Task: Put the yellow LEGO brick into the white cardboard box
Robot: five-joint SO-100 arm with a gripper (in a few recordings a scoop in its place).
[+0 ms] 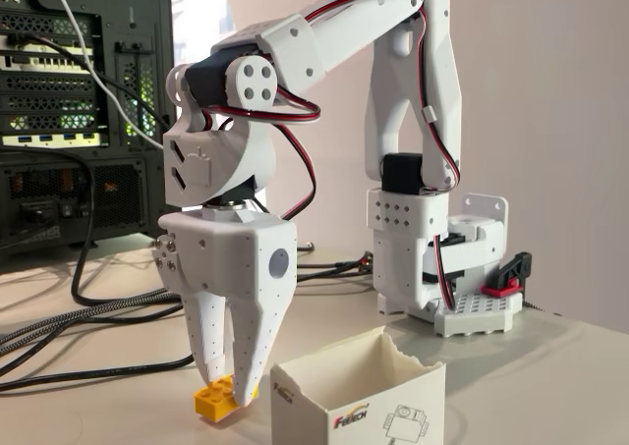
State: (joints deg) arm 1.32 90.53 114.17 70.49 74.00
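gripper (233,384) grips 1 yellow brick (216,398) beside 1 box (359,406)

The white arm folds forward, its pincer (233,381) pointing straight down, fingers nearly together.

A pale, smooth table (560,376) is seen carrying everything. On it a small orange-yellow studded plastic brick (214,399) is rested, just left of an open white cardboard box with a torn rim (356,398). Behind, a white studded base plate (479,312) is set, and black and braided cables (88,317) are trailed across the left side.
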